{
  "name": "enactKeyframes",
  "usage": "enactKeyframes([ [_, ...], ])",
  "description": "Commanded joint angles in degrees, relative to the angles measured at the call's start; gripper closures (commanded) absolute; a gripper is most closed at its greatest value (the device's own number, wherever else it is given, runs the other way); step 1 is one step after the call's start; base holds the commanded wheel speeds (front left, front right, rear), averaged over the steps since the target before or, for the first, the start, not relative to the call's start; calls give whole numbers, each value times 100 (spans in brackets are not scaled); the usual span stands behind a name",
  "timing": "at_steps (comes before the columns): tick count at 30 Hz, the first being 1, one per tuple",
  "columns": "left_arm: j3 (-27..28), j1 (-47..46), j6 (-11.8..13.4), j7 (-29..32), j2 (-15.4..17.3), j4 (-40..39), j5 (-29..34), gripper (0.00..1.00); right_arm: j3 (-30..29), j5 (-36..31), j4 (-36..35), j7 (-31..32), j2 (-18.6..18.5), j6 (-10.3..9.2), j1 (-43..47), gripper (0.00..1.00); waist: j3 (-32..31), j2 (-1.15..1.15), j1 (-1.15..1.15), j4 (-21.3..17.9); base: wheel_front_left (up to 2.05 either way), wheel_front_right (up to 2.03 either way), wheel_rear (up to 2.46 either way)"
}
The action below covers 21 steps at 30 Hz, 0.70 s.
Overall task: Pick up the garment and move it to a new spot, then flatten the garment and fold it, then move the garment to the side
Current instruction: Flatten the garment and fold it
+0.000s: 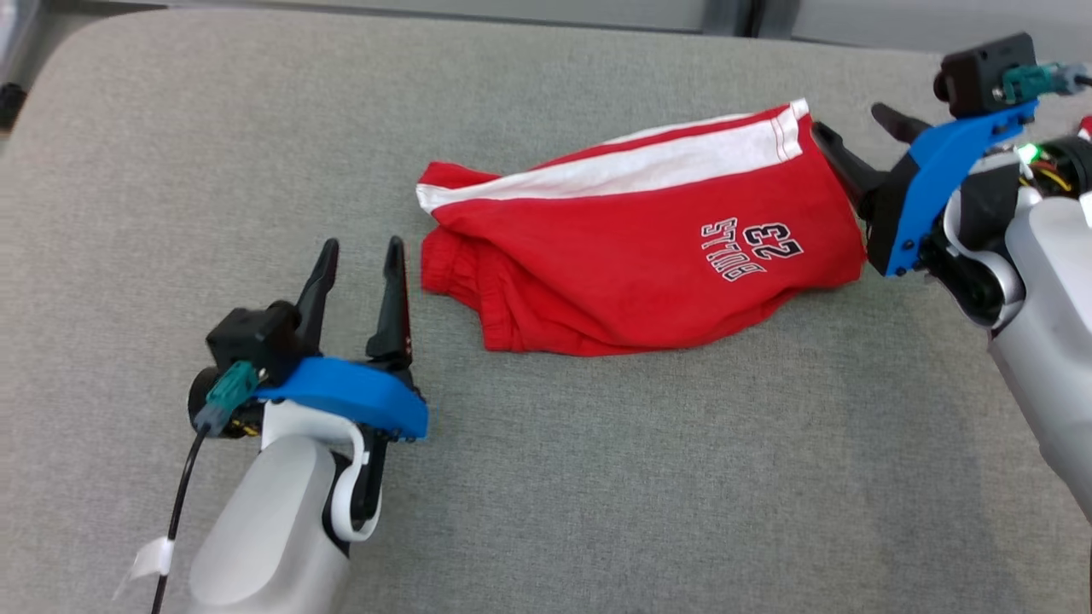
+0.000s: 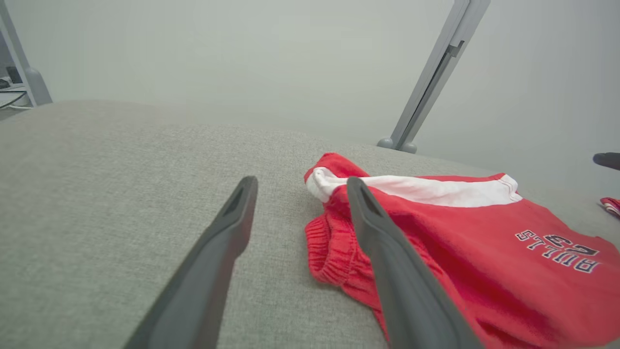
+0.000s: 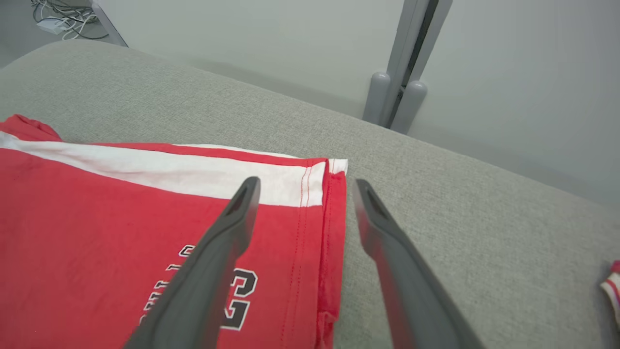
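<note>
Grey cushion (image 1: 597,477) lies bare on every side of the folded red shorts (image 1: 631,264) at its middle. Just beside their waistband end the left gripper (image 1: 361,249) stands spread and empty. At the hem the right gripper (image 1: 849,119), also spread, straddles the edge. The right wrist view crops the lettering and shows a red-and-white scrap (image 3: 611,286) well beyond the hem, too cut off to identify.

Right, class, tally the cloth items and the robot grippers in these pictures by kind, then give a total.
Red Bulls shorts: 1
Red-and-white cloth piece, partly in view: 1
Open grippers: 2, left gripper and right gripper
Total: 4
</note>
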Motion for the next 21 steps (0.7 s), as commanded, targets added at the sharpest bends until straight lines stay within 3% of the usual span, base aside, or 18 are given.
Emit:
enactKeyframes([
  [1, 75, 122, -48, -103, 49, -61, 98, 0, -59, 87, 77, -74, -34, 1, 124, 0, -82, 0, 1, 24, 0, 0, 0],
  [13, 1226, 1042, -531, -151, -203, -1572, 1578, 0, -850, 143, 967, -426, 146, 2, 258, 0, -36, 0, 1, 428, 0, 0, 0],
  [21, 1607, 1322, -685, -153, -370, -1718, 1806, 0, -1399, -203, 1892, -672, 200, 2, -9, 0, 145, 0, 1, 689, 0, 0, 0],
])
